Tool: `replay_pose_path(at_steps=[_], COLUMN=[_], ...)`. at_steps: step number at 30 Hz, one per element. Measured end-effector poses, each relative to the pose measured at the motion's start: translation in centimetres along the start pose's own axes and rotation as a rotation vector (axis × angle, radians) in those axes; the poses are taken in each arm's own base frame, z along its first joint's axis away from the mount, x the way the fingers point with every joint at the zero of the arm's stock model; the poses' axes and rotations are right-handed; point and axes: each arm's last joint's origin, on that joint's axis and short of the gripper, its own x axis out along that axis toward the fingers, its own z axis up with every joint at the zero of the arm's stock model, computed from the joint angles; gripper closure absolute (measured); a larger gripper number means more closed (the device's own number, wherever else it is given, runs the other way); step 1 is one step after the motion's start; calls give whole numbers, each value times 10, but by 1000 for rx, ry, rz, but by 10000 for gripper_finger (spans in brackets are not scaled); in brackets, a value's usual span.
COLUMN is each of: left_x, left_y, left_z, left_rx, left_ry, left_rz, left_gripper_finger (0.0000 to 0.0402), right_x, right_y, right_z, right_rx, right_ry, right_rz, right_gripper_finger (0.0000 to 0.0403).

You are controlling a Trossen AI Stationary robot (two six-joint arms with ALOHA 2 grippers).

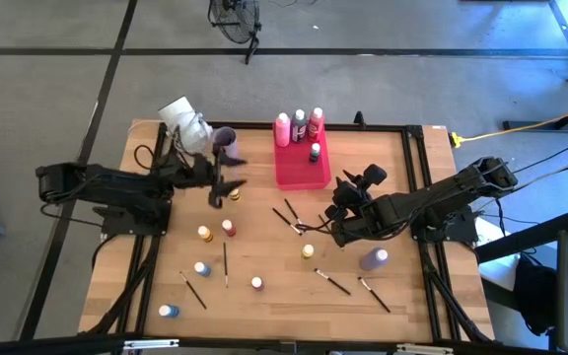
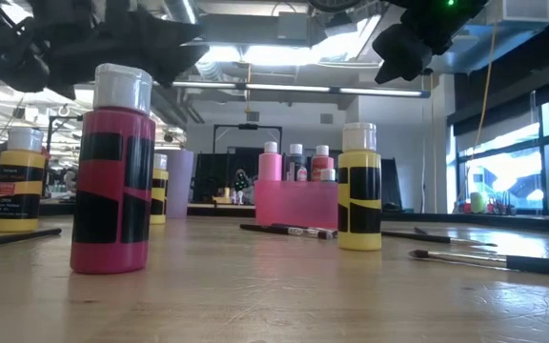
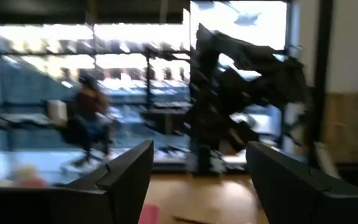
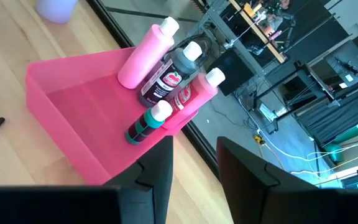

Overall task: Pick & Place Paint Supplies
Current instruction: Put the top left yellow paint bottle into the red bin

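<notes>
The high view looks straight down on the whole bench (image 1: 264, 247). The low view sits at bench height, close to a red bottle (image 2: 112, 176), facing the pink tray (image 2: 296, 203) far across. The right wrist view looks down into that same tray (image 4: 73, 118) from near; the left wrist view faces level into the room.

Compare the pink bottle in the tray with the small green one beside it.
The pink bottle is plain pink; the green bottle is green with dark bands. The pink one is clearly bigger than the green one. The pink one sits at the tray's far end, the green one nearer the middle. Both have pale caps.
</notes>
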Motion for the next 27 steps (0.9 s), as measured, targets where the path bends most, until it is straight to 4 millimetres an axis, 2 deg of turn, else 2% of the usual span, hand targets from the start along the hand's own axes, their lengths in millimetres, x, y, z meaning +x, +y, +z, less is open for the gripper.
replay_pose_path(at_steps=[3, 9, 17, 27], left_x=[-2, -8, -17, -25], left_y=[-4, -6, -2, -5], left_z=[-4, -17, -26, -39], left_rx=[-37, -99, -72, -57], left_ry=[73, 256, 415, 578], left_rz=[-62, -54, 134, 168], left_gripper_finger=[148, 148, 149, 149], right_x=[0, 0, 0, 0], right_y=[0, 0, 0, 0], right_z=[0, 0, -1, -1], right_rx=[0, 0, -4, -7], right_ry=[0, 7, 17, 18], right_rz=[0, 9, 20, 19], right_gripper_finger=[275, 275, 275, 275])
